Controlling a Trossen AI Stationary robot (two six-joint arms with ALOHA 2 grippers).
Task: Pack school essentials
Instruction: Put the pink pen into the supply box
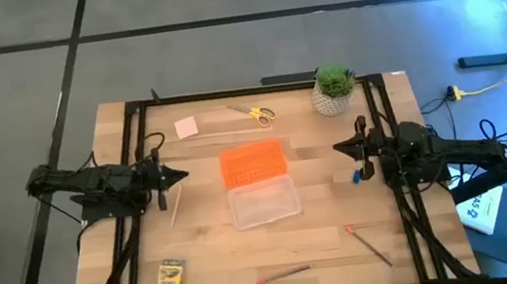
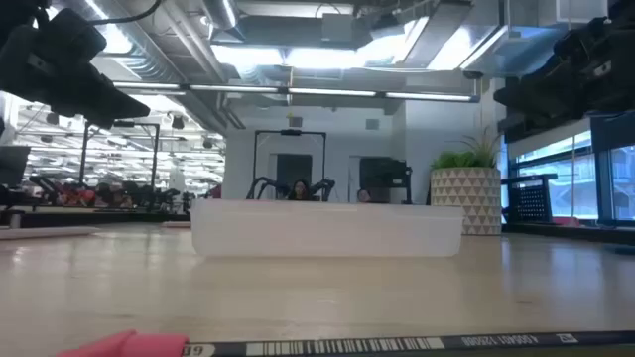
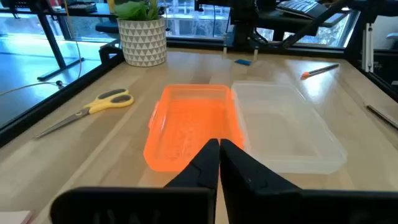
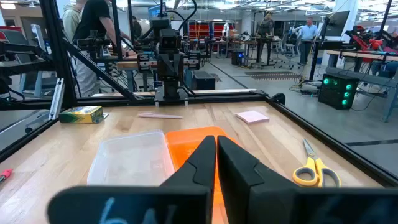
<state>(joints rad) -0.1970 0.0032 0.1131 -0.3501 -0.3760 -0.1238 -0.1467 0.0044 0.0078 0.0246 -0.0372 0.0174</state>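
The left gripper hung at nine o'clock of the tabletop, jaws clenched on nothing, aimed at the open clear case with its orange lid flat at the centre.

Nothing looked packed yet. The crayon box lay down at seven o'clock, light card that I judged would crush if squeezed hard; better taken across its narrow sides. A pale stick lay just beside the left gripper. The pink pad sat at eleven o'clock, thin and flat, awkward to pinch except by an edge. The yellow-handled scissors at twelve o'clock seemed stiff and slippery; the blades near the pivot looked the surest hold. Red-tipped pencils and lay around five o'clock, light and liable to roll. The blue piece lay just beside the right gripper, which was pinched empty at three o'clock, near the potted plant.
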